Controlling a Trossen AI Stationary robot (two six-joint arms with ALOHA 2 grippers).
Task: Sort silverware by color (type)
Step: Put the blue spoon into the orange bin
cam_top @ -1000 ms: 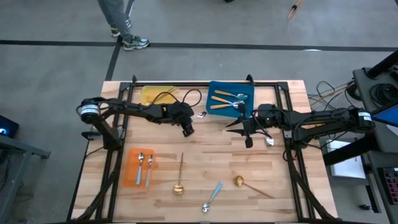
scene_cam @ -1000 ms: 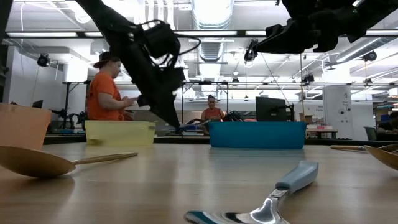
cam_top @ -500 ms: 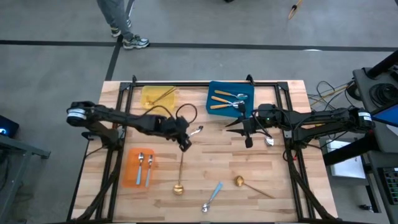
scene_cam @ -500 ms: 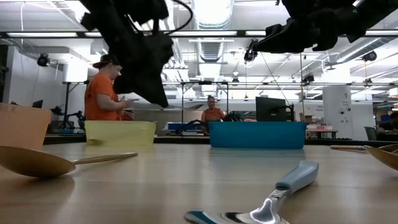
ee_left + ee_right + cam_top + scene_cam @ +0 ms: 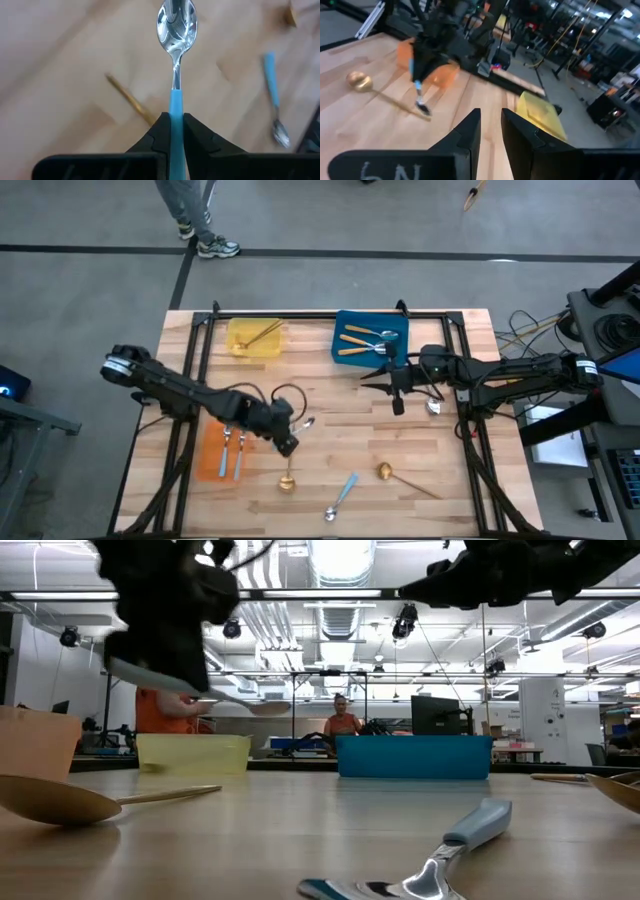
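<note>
Left gripper (image 5: 173,131) clamping blue-handled spoon (image 5: 175,50), carrying it; orange tray (image 5: 212,448) beside it, likely drop next. Right gripper (image 5: 490,131) empty, narrowly parted.

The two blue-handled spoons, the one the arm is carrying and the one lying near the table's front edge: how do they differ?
The carried spoon is pinched by its handle in the left gripper, lifted off the table; the lying spoon rests loose on the wood, untouched. The carried one hangs near the orange tray; the lying one sits between two gold spoons. Both have silver bowls and light-blue handles.
</note>
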